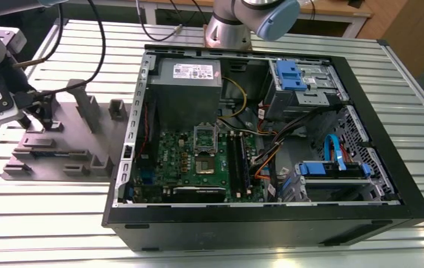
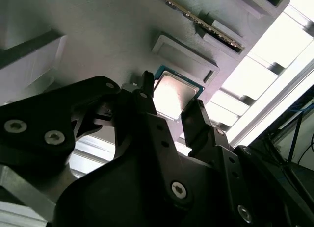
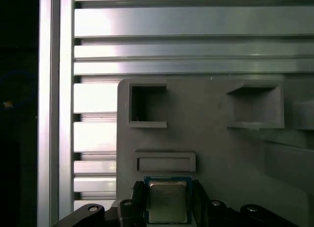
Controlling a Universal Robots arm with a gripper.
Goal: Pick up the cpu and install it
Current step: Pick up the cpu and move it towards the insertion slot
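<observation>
At the exterior view's left, over a grey moulded fixture tray [image 1: 85,146] on a slatted metal table [image 1: 48,215], the arm's black gripper [image 1: 37,124] points down onto the tray's far left corner. In both wrist views the cpu [image 3: 167,202], a small flat square chip with a silver-grey metal top and a thin green rim, lies flat on the tray's surface [image 3: 216,143], just beside a shallow raised rectangular frame moulded into the tray. The gripper [image 3: 168,186] straddles the chip, one black finger [image 3: 139,200] against each of two opposite edges, so the jaws look closed onto the cpu while it rests on the tray. The second wrist view shows the same grasp from a slant: the cpu [image 2: 172,93] sits between the two fingertips of the gripper [image 2: 171,100], with the grey tray [image 2: 98,26] behind it. To the exterior view's right of the tray, well apart from the gripper, a black computer case [image 1: 271,220] lies open on its side, showing a green motherboard [image 1: 173,162] with a metal socket frame [image 1: 205,146] near its middle and a grey power-supply box [image 1: 187,78] beyond it.
</observation>
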